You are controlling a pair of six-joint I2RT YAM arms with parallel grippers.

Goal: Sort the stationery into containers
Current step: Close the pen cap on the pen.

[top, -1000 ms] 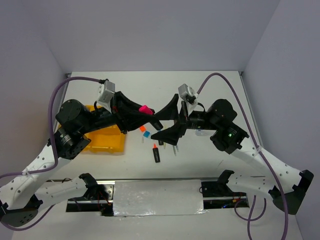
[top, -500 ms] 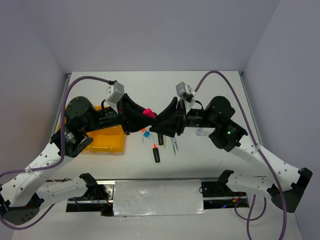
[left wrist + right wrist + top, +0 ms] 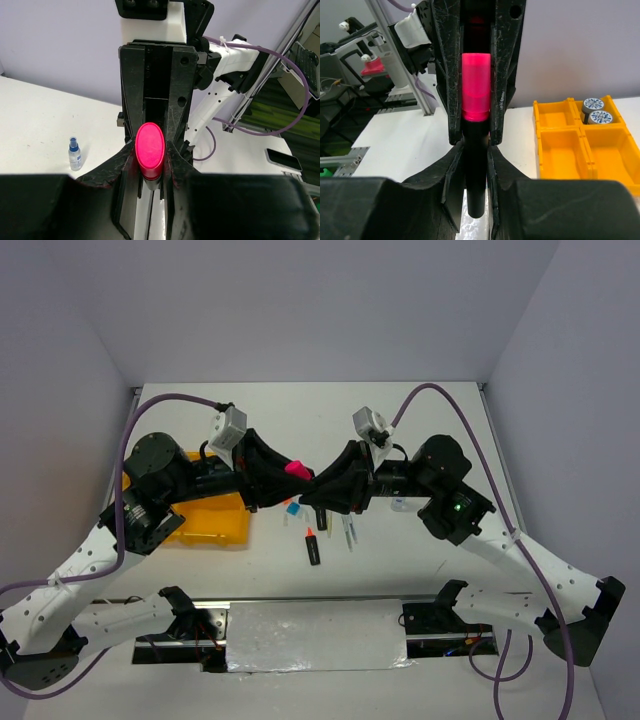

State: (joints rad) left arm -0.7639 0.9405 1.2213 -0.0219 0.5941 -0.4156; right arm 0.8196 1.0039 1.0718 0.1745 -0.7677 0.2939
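Observation:
A black marker with a pink cap (image 3: 296, 468) hangs in mid-air over the table's middle, held from both sides. My left gripper (image 3: 288, 474) is shut on its pink cap (image 3: 150, 145), and its fingers press both sides of the cap. My right gripper (image 3: 320, 490) is shut on the marker's black body (image 3: 475, 170). The yellow-orange tray (image 3: 215, 522) lies at the left, with two blue-and-white tins (image 3: 596, 111) in one far compartment. An orange-capped marker (image 3: 312, 545), tiny coloured squares (image 3: 290, 504) and thin pale pens (image 3: 350, 530) lie on the table under the grippers.
A small blue-capped bottle (image 3: 75, 155) stands on the white table beyond the right arm. Three of the tray's compartments (image 3: 562, 150) show nothing inside. A foil-covered strip (image 3: 315, 635) runs along the near edge between the arm bases.
The two arms stayed together over the table's middle. My right gripper's jaws went from wide apart to shut on the marker's black body. The left gripper kept hold of the pink cap.

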